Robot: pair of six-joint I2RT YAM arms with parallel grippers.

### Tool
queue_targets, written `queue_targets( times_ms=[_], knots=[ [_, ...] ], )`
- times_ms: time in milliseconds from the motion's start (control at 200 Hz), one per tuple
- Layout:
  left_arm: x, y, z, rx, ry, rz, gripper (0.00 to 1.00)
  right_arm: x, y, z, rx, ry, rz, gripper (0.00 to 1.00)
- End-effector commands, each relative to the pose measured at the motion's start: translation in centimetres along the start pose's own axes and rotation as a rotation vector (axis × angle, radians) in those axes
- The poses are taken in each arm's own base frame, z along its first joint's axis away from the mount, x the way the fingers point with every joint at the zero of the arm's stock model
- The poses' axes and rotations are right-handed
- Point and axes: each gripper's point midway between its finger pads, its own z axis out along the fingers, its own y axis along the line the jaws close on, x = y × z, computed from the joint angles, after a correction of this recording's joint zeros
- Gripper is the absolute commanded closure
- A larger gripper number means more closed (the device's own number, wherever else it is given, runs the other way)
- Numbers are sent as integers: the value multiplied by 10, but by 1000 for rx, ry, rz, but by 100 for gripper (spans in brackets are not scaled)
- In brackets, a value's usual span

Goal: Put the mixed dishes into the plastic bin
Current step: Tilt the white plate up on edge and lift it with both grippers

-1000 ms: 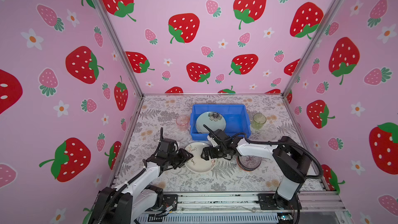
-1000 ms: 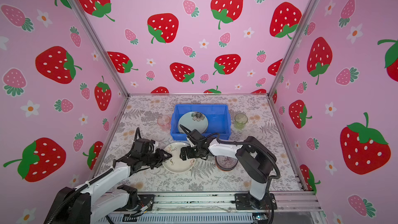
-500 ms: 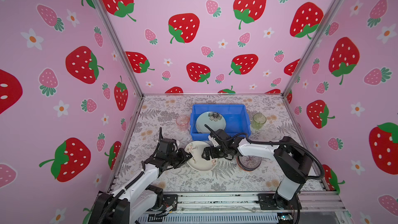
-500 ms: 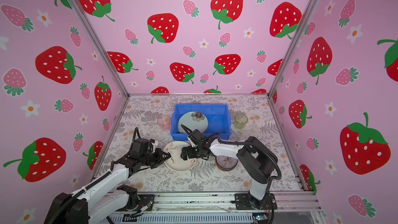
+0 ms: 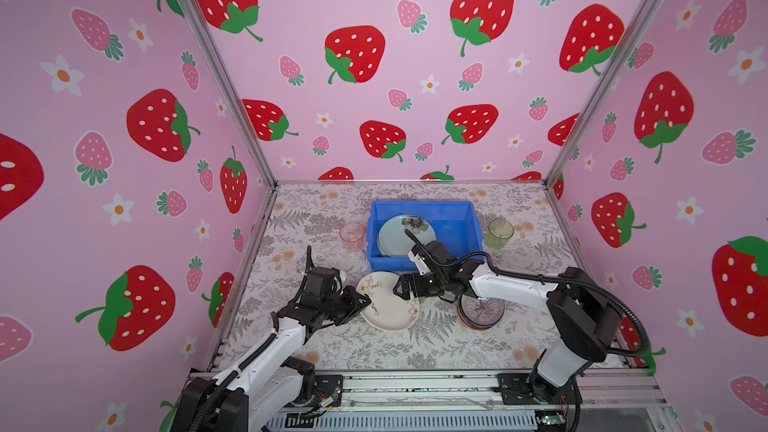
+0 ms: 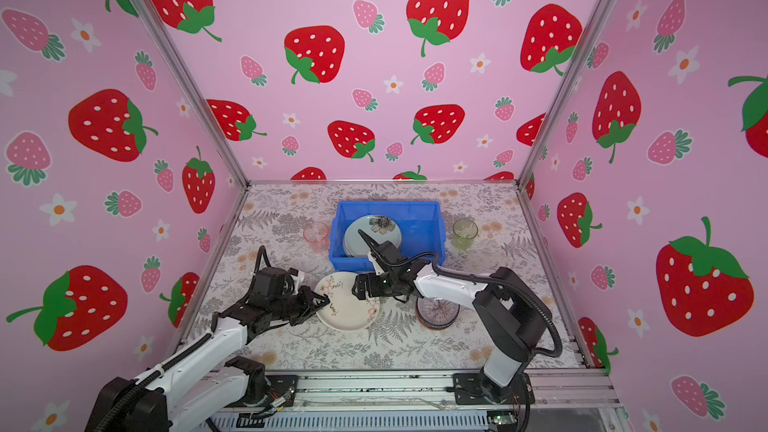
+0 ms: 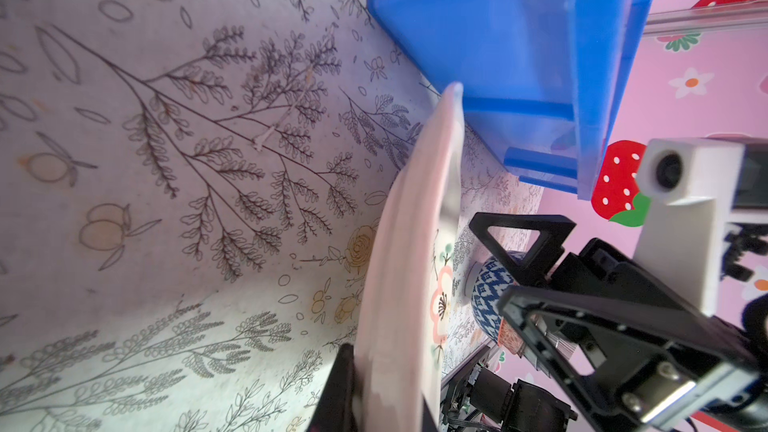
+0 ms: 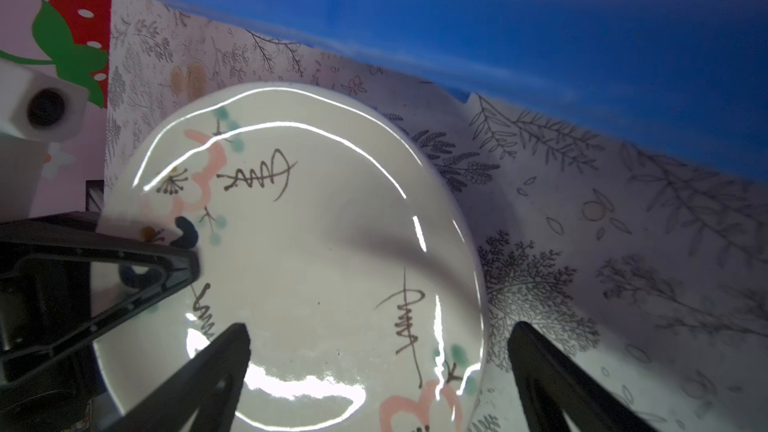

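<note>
In both top views the cream plate is over the floral table cover, just in front of the blue bin, inside strawberry-print walls; the left gripper, open a second ago, now clamps its rim. Left wrist view: plate edge seated between the jaws. Right wrist view: the right gripper hovers spread above the plate; its black brush marks are possibly script, unreadable.

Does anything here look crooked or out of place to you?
Yes: the cream plate sits tilted instead of flat on the table, because the left gripper is pinching its rim with that side raised. The right gripper hangs open above it. Nothing looks spilled or broken.
</note>
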Motion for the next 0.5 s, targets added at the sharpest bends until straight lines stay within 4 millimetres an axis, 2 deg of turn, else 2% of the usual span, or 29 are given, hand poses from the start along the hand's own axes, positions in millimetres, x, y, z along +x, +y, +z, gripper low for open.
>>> queue_targets(
  times_ms=[0,215,495],
  knots=[
    [-8,-50,-13,157,-2,91,100,-7,1,-16,-10,-20,-15,1],
    [-3,-70,-17,211,57,152,100,-28,7,-48,-46,-69,-20,1],
    [-4,-94,-22,267,104,223,100,-42,7,-87,-107,-126,-2,1]
  ],
)
